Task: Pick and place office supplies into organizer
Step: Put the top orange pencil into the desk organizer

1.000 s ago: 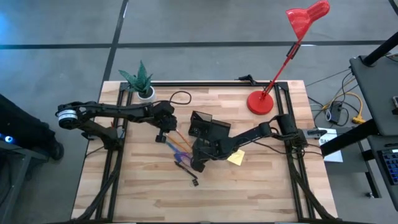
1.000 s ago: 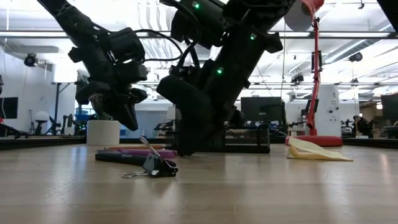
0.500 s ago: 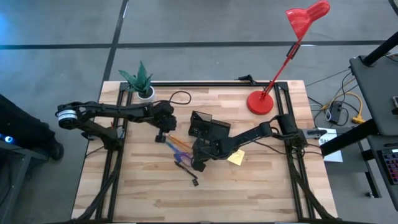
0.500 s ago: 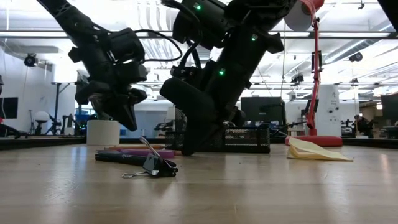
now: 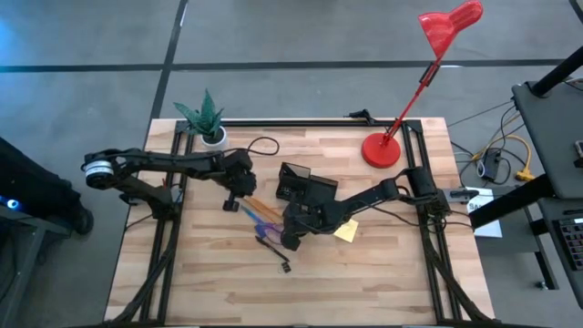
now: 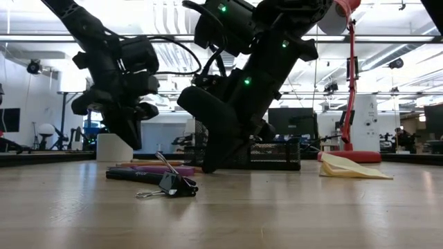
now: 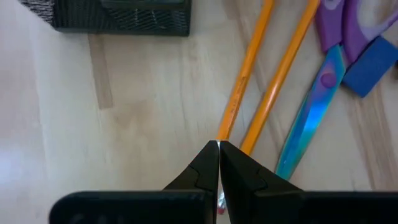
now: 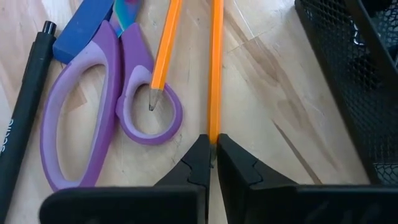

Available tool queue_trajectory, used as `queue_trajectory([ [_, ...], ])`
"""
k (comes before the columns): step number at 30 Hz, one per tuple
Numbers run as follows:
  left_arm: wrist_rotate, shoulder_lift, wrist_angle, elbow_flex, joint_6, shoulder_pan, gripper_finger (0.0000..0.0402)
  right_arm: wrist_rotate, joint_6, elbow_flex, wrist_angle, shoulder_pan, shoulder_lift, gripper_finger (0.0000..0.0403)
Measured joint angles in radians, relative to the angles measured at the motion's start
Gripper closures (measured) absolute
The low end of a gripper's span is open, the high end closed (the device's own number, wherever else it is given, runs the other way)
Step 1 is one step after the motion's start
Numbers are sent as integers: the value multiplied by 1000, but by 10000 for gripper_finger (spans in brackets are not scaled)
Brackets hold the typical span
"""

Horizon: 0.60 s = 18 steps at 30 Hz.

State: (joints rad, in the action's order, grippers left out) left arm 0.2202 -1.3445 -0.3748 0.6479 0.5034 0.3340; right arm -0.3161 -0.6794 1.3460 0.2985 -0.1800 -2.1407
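Right gripper: fingers closed together, and an orange pencil seems pinched by its end between the tips; contact is not sharp enough to be sure. The pencil's long axis runs straight ahead of the fingers, in line with them. A second pencil lies just beside it, its point resting inside a handle loop of the purple scissors. A dark pen sits on the far side of the scissors.

Organizer: black mesh wall just beside the held pencil, on the side away from the scissors. From above, the organizer lies just behind the right gripper, toward the lamp side.

Left gripper: fingers pressed together, nothing between them, hovering over the other ends of the same two pencils.

Judgement: the right arm is nearer the organizer, so lift and tilt the pencil upright into it.

Sticky pad and clip lie apart on the table.
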Motion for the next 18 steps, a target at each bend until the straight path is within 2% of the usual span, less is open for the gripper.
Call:
queue_trajectory([
  [10,7,-52,6,4,36,0,401,-10,-26,-7,-9,3,0,394],
  [12,-23,-55,27,4,61,-2,400,-10,-25,-9,-13,3,0,394],
  [14,-73,-55,41,3,83,-3,390,-12,-25,-13,-20,3,0,394],
  [18,-97,-48,48,13,86,-2,352,-12,-25,-16,-24,3,0,394],
])
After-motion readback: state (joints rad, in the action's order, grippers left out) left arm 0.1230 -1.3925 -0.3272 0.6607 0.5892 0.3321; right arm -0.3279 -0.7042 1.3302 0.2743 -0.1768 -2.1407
